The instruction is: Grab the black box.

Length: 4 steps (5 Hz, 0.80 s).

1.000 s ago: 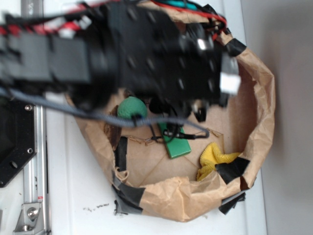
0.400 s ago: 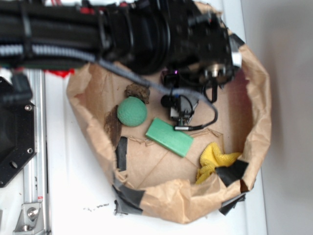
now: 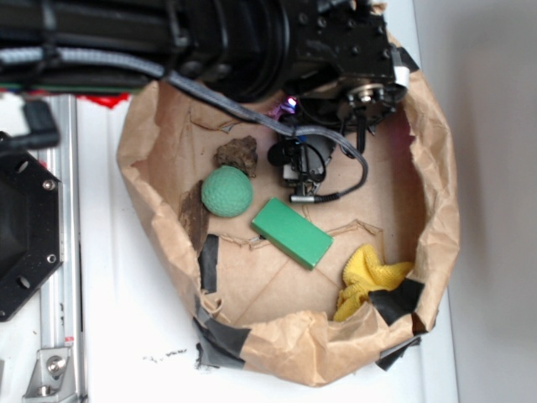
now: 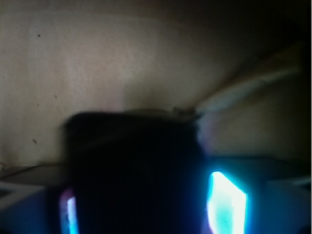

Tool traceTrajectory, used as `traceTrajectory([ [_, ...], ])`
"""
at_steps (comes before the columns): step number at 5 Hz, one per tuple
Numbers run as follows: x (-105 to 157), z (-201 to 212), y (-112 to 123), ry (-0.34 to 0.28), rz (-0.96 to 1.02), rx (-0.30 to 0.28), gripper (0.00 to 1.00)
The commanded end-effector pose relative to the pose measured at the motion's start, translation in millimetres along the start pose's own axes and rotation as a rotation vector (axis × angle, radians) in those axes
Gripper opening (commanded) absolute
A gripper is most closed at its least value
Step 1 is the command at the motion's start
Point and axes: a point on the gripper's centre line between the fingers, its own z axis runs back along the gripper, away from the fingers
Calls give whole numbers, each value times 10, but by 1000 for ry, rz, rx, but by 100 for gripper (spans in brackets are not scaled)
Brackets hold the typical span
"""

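- Ball [image 3: 226, 191] lies left in the paper bag [image 3: 436, 193].
- Green block [image 3: 292, 233] sits at centre.
- Gripper [image 3: 300, 166] stands beyond the block; box [image 4: 131, 170] fills the space between its fingers [image 4: 226, 202]. Grip unclear.
- Yellow cloth [image 3: 369, 277] lies near right.

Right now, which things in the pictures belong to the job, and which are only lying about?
Belong to the job:
black box
gripper

Only lying about:
green ball
green block
yellow cloth
brown lump
paper bag
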Motion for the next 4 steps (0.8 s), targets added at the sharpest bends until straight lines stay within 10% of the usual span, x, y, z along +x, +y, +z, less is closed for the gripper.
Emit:
traceTrajectory([
  [1,197,1160,-606,-241,-155,81,0],
  [4,-85,1276,-537,-199,-92,71,0],
])
